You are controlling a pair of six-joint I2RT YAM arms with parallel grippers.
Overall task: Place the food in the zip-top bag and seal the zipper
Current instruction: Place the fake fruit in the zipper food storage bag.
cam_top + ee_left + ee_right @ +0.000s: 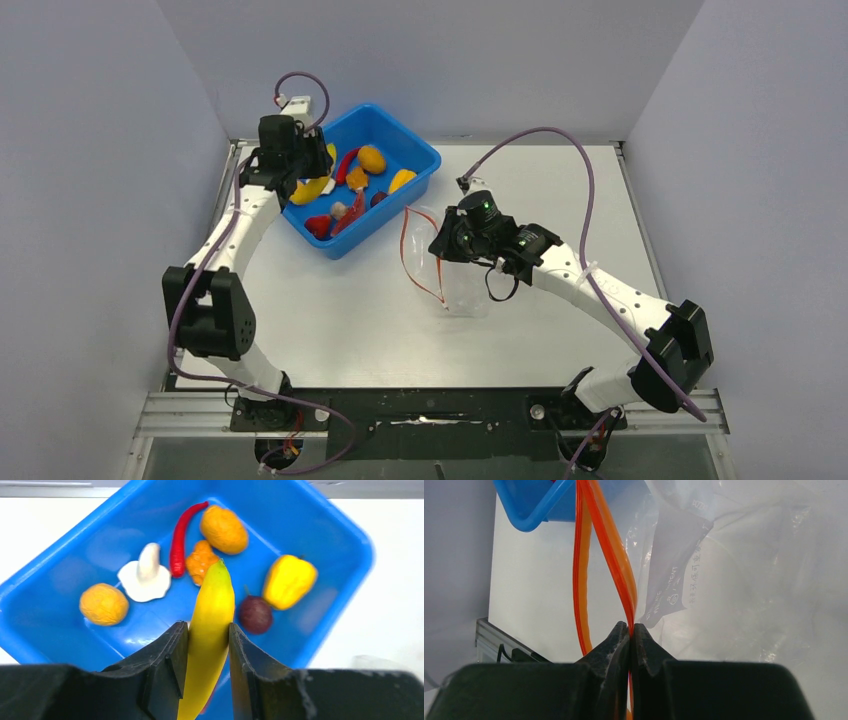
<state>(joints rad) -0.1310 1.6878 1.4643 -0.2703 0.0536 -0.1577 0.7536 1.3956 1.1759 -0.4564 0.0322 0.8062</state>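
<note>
The banana (212,595) is clamped by the left gripper (207,627) – the grasp is plain only at the wrist; the zipper (616,560) is pinched by the right gripper (630,626).

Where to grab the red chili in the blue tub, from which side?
Likely its thin half, from above, closing across the narrow width. The red chili lies flat in the blue tub; its thick end is crowded by the white mushroom and an orange lump.
</note>
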